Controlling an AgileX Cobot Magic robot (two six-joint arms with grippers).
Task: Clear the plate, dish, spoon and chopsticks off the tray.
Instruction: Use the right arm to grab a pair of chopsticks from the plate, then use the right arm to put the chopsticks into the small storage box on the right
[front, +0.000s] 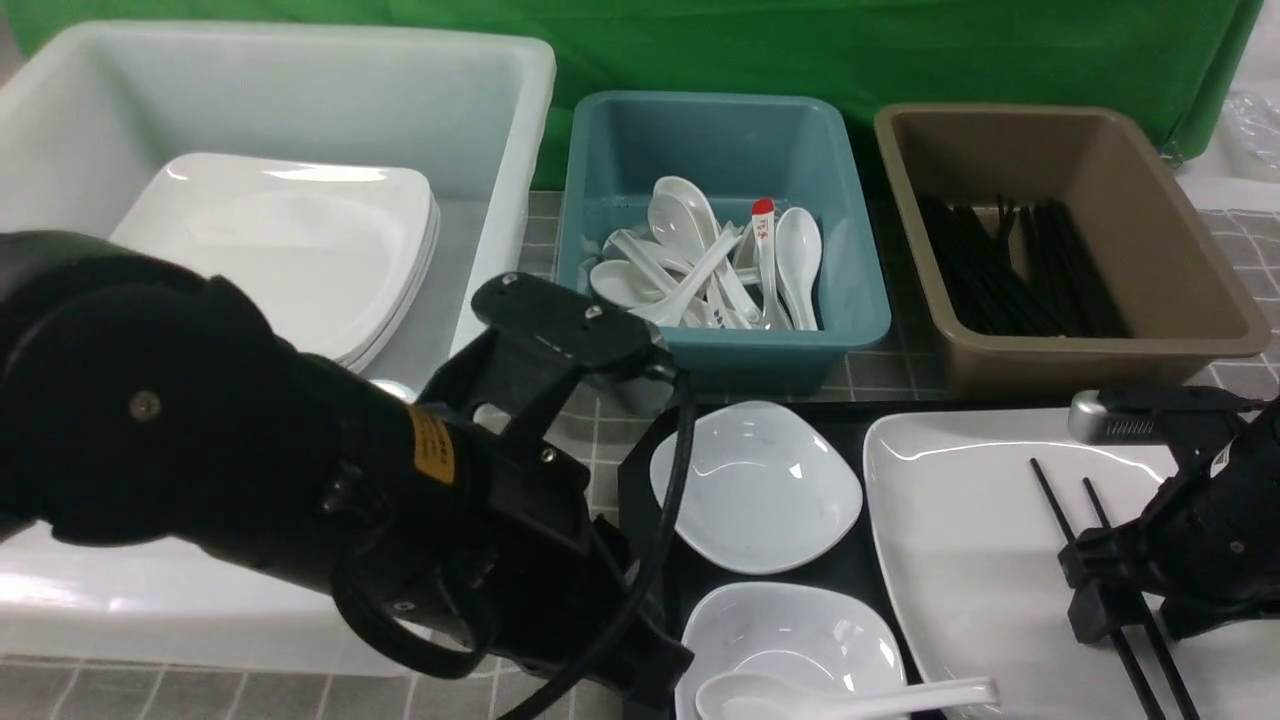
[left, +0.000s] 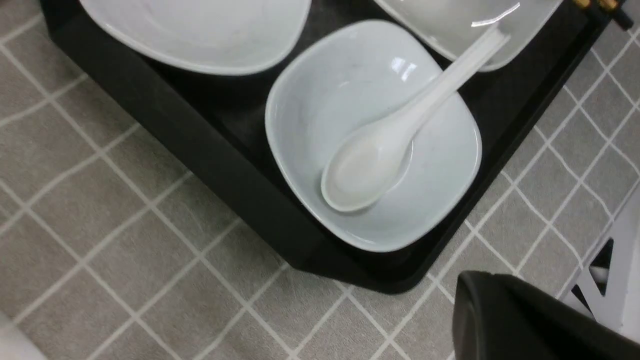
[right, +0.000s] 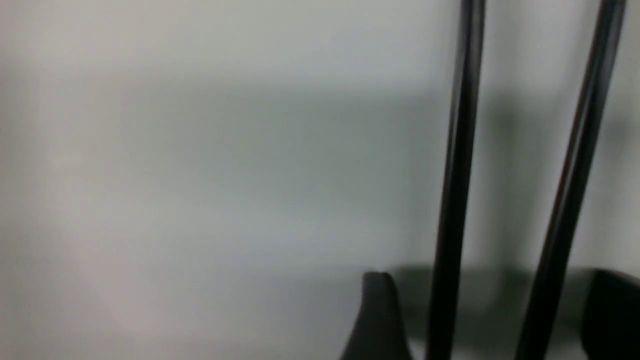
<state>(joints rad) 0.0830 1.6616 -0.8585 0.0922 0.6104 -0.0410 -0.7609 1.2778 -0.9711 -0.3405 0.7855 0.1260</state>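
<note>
The black tray (front: 866, 565) holds two small pale dishes (front: 755, 485) and the big white plate (front: 970, 560). In the nearer dish (left: 330, 90) lies the white spoon (left: 380, 155), its handle reaching toward the plate. Two black chopsticks (front: 1052, 500) rest on the plate. My right gripper (front: 1125, 610) is open and low over the plate, with both chopsticks (right: 455, 150) running between its fingertips (right: 380, 315). My left gripper (left: 480, 300) is shut with nothing in it. It hovers over the tablecloth beside the tray's near left corner (left: 210, 150), close to the dish with the spoon.
At the back left is a big white tub (front: 300, 90) with stacked plates. A teal tub (front: 720, 140) of spoons is in the middle, and a brown tub (front: 1000, 150) of black chopsticks on the right. My bulky left arm (front: 200, 440) blocks the near left.
</note>
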